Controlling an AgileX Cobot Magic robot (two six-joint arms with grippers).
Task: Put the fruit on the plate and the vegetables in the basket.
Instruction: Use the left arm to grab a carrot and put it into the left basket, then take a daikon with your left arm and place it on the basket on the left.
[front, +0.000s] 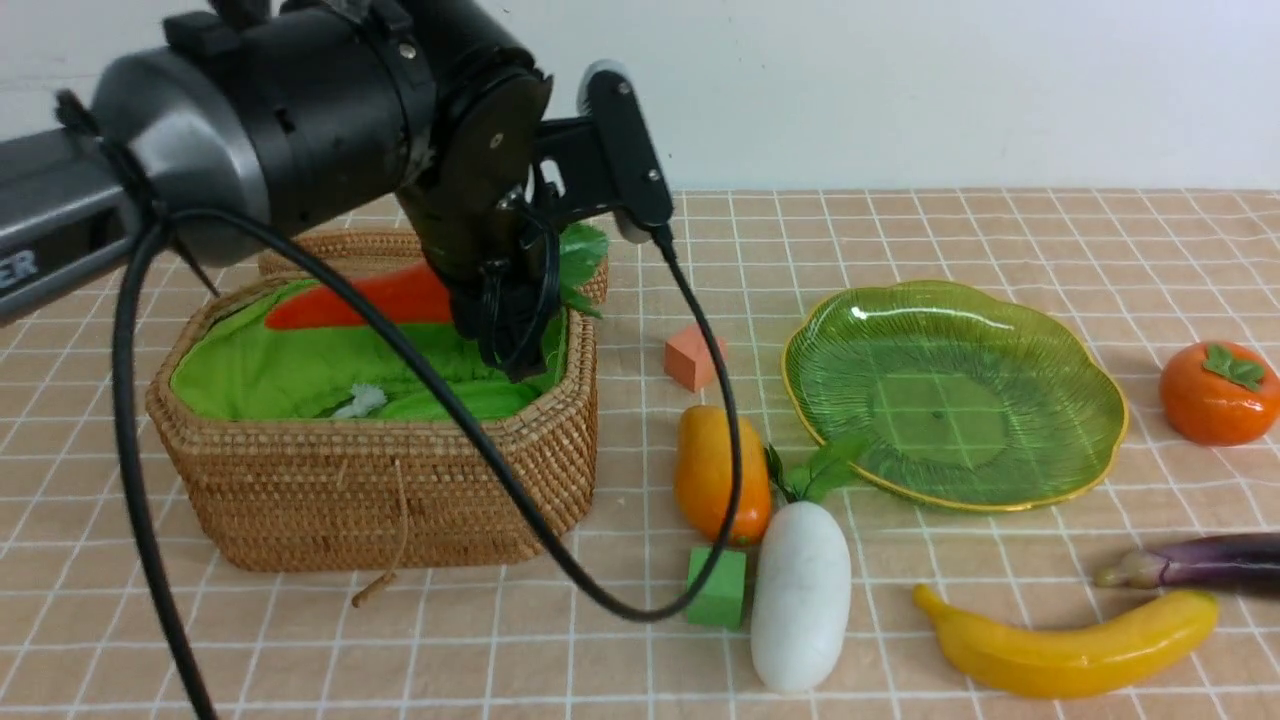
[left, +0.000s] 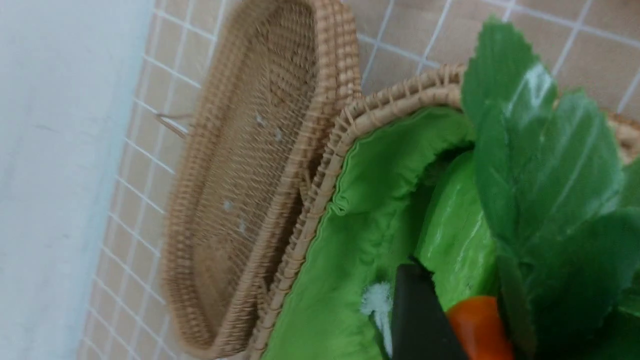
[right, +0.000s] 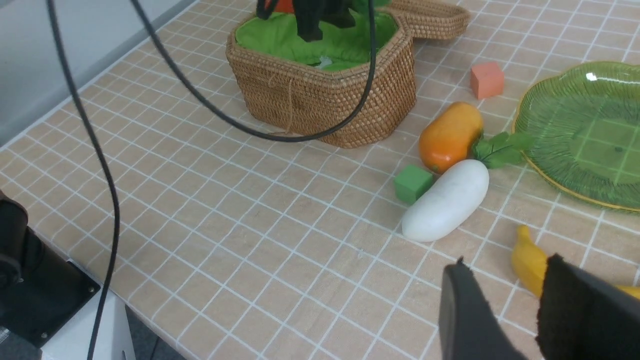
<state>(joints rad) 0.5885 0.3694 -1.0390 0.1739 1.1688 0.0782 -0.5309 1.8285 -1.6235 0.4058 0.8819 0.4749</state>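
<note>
I am leaning over the tiled desk (front: 1000, 230), where the wicker basket (front: 400, 480) is sitting on the left with its lid (left: 250, 175) lying open behind it. The green plate (front: 950, 400) is sitting well to its right. I am holding my left gripper (front: 505, 345) over the basket's green lining, jaws closed on the leafy end of the carrot (front: 370, 298), and a glossy green gourd (left: 450, 235) is lying inside beneath the leaves. The white radish (front: 800, 600) is lying in front of the plate, its leaves reaching the rim, with the mango (front: 712, 470) just beside it. The banana (front: 1080, 650) is lying front right, the eggplant (front: 1200, 562) just behind it and the persimmon (front: 1218, 392) right of the plate. A pink cube (front: 690, 357) is sitting between basket and plate, and a green cube (front: 720, 588) is touching the radish. My right gripper (right: 505, 270) is hovering near the banana, jaws partly apart and gripping nothing.
</note>
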